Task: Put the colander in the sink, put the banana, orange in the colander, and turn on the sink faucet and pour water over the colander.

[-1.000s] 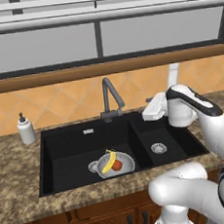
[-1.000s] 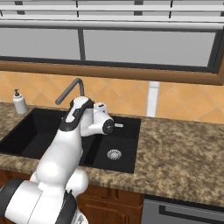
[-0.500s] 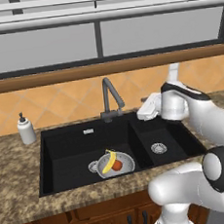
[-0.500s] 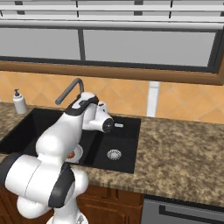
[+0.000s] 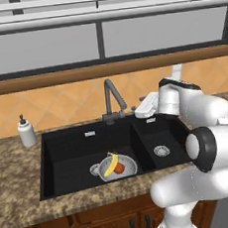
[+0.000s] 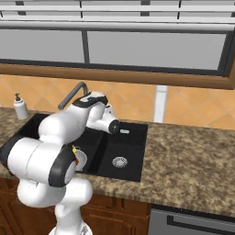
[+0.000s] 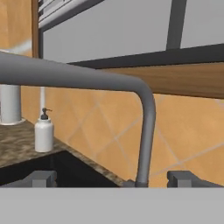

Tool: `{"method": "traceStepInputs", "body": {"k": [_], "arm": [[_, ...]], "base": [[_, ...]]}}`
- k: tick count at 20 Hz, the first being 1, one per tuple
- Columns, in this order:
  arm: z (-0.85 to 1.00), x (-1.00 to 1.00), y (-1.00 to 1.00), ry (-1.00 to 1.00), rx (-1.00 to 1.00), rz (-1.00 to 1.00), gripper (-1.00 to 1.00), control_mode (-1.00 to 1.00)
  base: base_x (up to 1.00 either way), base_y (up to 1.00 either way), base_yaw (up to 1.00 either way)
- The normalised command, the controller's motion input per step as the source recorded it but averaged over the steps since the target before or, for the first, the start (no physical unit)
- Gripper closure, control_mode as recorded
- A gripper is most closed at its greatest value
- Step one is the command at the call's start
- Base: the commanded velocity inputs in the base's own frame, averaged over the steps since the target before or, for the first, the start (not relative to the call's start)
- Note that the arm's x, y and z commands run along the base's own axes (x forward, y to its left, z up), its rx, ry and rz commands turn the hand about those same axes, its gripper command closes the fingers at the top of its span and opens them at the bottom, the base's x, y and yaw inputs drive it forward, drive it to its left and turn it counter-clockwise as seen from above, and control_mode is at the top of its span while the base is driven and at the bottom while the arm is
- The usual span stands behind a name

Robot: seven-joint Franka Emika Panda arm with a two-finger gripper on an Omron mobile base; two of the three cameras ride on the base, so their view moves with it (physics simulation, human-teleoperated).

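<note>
the gripper (image 7: 112,178) stands with its jaws wide apart and empty, the sink faucet (image 7: 146,131) rising just ahead between its tips. below and off to one side of the hand, the colander (image 5: 114,168) sits in the sink (image 5: 65,156), holding the banana (image 5: 110,164) and orange (image 5: 120,168). the faucet step seems in hand; next it likely needs to push the faucet's lever.

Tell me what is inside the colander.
In the colander, which sits in the larger basin of the sink, lie the banana and the orange. The fruit covers part of the colander's floor.
</note>
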Motion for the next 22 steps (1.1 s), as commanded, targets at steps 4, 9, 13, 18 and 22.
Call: {"method": "traceStepInputs", "body": {"k": [4,9,13,18,22], "arm": [[-0.19,0.45,0.01,0.00,0.00,0.00,-1.00,-1.00],[-0.24,0.31,0.06,-0.02,-0.01,0.00,-1.00,-1.00],[-0.19,0.36,0.08,-0.07,0.00,0.00,-1.00,-1.00],[-0.24,0.37,0.07,-0.01,0.00,0.00,-1.00,-1.00],[-0.15,0.41,0.04,0.00,0.00,0.00,-1.00,-1.00]], "base": [[0.00,0.00,0.00],[0.00,0.00,0.00],[0.00,0.00,0.00],[0.00,0.00,0.00],[0.00,0.00,0.00]]}}
